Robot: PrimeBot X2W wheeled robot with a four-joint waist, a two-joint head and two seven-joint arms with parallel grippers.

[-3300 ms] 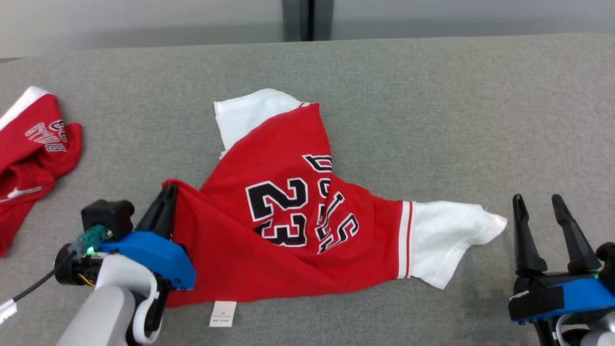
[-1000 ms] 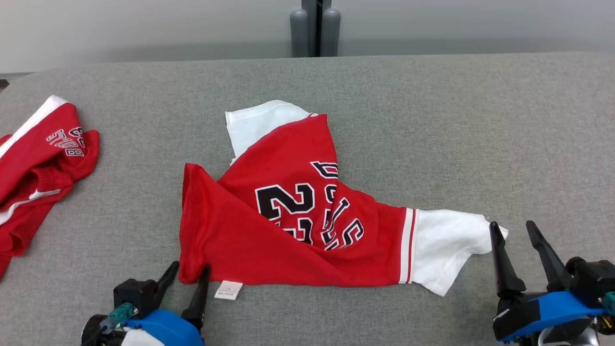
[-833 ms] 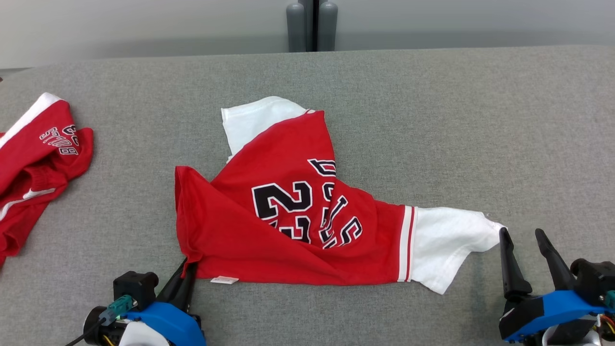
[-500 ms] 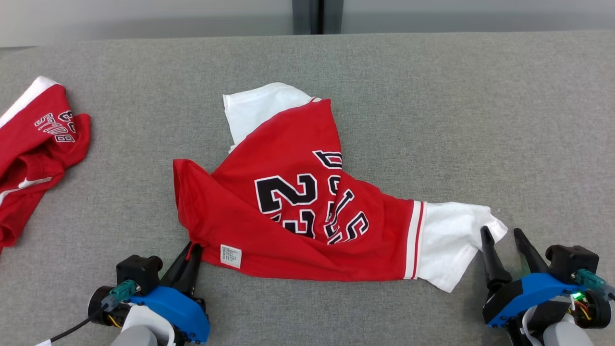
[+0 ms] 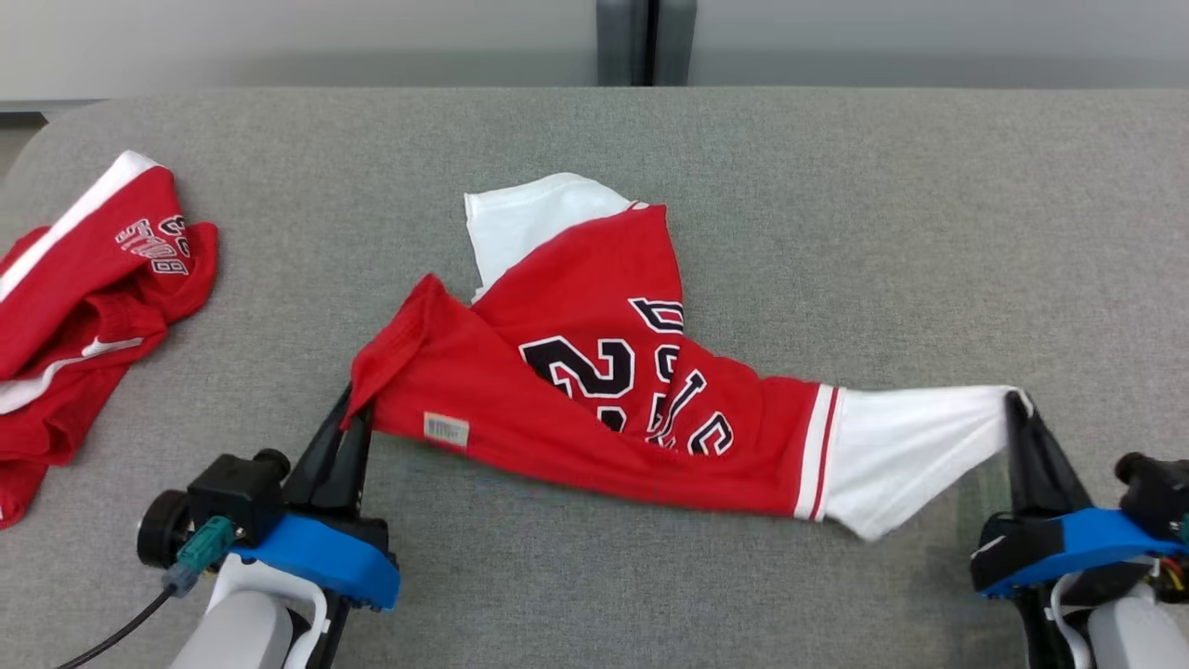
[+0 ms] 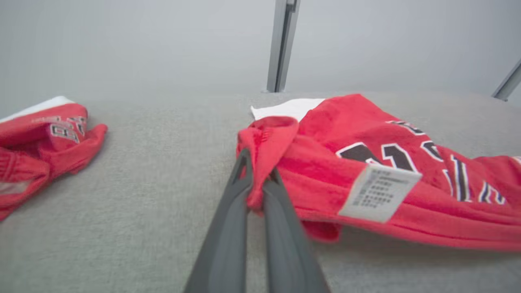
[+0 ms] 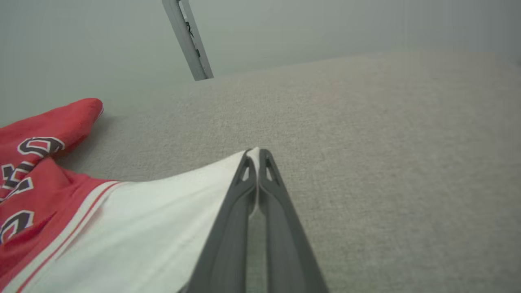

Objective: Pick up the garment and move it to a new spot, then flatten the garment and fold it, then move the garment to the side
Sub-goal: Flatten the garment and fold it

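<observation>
The shirt [image 5: 594,307], red with white sleeves and black lettering, lies near the middle of the gray table [image 5: 882,214], crumpled and partly folded over itself. The left gripper [image 5: 358,413], at 7 o'clock in the head view, is clenched on the shirt's red hem corner. In the left wrist view its 2 dark fingers [image 6: 226,228] pinch a bunch of red cloth between them, and that corner hangs clear of the table. A white label [image 5: 446,429] sits on the red cloth just beside this grip, toward 3 o'clock from it.

The right gripper [image 5: 1017,409], at 4 o'clock, is clenched on the tip of a white sleeve [image 5: 910,446] — the right wrist view shows a sliver of white cloth squeezed between its closed fingertips [image 7: 240,191]. Between the 2 grippers the shirt's near edge hangs in a shallow sag, and the held sleeve is stretched taut toward 3 o'clock.

The other white sleeve [image 5: 529,218] lies flat at the shirt's 12 o'clock side, partly under the red body. A bundle of red clothing [image 5: 93,297] lies at 9 o'clock, well apart from the shirt. A gray post [image 5: 644,42] stands behind the table's far edge at 12 o'clock.
</observation>
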